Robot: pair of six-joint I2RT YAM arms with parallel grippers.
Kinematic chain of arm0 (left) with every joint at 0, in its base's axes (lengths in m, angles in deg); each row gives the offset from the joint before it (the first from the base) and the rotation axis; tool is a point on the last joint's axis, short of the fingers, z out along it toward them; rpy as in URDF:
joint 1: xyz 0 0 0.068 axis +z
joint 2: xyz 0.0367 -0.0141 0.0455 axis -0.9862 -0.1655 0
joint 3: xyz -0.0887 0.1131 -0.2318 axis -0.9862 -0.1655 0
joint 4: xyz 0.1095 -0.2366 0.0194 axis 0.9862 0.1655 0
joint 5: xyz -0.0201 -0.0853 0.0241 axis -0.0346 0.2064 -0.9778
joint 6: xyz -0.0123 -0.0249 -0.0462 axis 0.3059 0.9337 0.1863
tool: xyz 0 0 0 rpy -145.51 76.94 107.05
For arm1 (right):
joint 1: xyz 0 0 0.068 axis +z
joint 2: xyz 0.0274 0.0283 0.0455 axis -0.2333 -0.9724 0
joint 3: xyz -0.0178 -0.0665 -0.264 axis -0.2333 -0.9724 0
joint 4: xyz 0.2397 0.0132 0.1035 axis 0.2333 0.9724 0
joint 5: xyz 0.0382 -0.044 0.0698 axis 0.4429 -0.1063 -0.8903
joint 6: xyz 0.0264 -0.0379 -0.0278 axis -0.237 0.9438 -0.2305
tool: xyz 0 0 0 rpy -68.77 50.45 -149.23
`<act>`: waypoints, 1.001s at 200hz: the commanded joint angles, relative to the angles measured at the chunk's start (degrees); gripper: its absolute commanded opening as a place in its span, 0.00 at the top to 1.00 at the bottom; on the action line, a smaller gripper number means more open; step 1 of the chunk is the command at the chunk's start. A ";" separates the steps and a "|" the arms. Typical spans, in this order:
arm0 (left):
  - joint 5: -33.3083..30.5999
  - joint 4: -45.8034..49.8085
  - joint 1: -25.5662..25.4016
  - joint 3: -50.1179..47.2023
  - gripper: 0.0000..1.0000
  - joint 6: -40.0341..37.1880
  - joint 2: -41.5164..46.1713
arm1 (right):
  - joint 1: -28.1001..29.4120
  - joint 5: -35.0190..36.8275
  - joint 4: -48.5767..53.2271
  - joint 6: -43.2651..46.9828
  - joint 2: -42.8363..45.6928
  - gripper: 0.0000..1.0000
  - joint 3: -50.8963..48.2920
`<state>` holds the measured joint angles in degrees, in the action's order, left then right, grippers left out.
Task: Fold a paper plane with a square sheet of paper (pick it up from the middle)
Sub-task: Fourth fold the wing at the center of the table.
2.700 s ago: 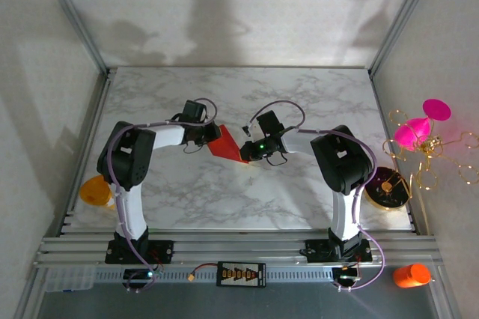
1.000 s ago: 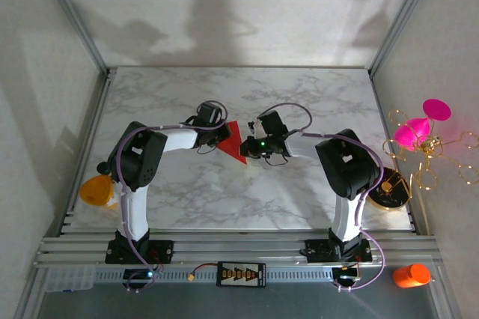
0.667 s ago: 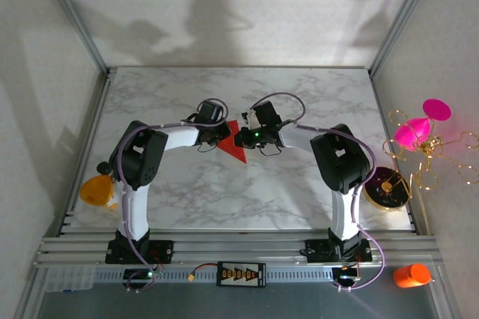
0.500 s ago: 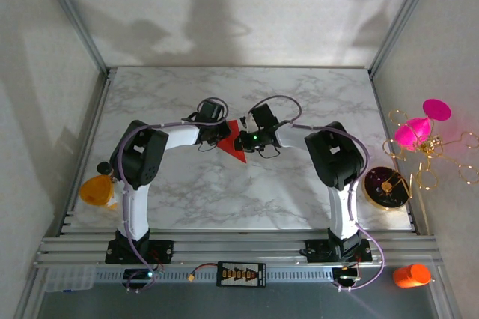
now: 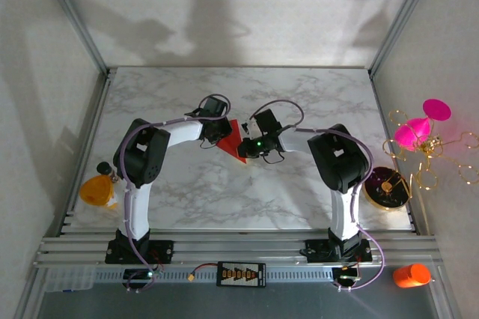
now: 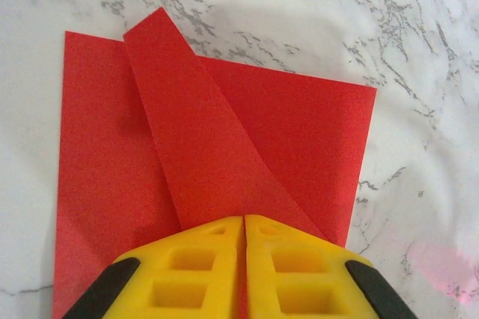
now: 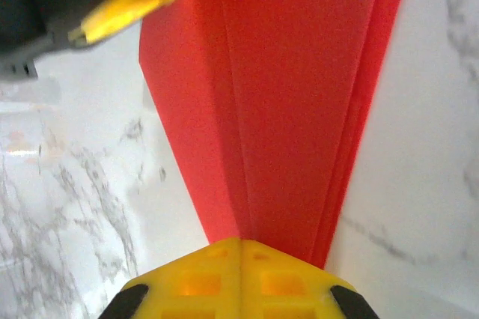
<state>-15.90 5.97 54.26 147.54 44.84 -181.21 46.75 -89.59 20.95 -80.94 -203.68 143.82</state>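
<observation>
Overhead, two close wrists, shared paper [image 5: 233, 141]

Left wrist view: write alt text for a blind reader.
Folded red paper lies on the marble table, its near edge at the slightly open left gripper. A narrow flap runs diagonally from its far edge to the gripper.

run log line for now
left end effector: slightly open at square sheet of paper | right end effector: shut on same sheet | fold: partly done

Folded red paper [image 5: 231, 142] between left claw [image 5: 221, 134] and right claw [image 5: 245, 147]
</observation>
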 commanded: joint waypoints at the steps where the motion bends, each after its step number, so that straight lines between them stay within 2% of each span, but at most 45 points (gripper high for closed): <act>1: -7.47 8.47 0.83 -1.89 0.89 0.24 -5.55 | -0.08 -1.27 8.04 2.54 2.04 1.00 -4.49; 59: -6.05 8.12 0.76 -1.54 0.90 -0.50 -5.38 | -1.12 1.13 7.72 1.91 7.73 1.00 -10.98; 96: -4.10 7.08 0.60 -1.54 0.89 -0.41 -4.68 | -1.44 1.38 -0.06 -0.40 12.33 1.00 -8.57; 117: -2.93 6.57 0.47 -1.41 0.89 -0.10 -4.51 | -1.35 1.74 -1.85 -1.19 9.15 0.99 -5.08; 157: -1.17 6.39 0.03 -0.40 0.89 -0.04 -4.33 | -0.37 3.20 1.45 -0.50 -0.42 1.00 4.47; 200: -0.50 6.58 -0.06 0.16 0.88 -1.33 -3.05 | -0.12 4.08 3.37 0.66 -4.07 1.00 5.99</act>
<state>-16.09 6.00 54.30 148.33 44.84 -181.56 46.18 -86.70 21.03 -81.49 -206.42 149.42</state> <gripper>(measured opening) 0.115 0.058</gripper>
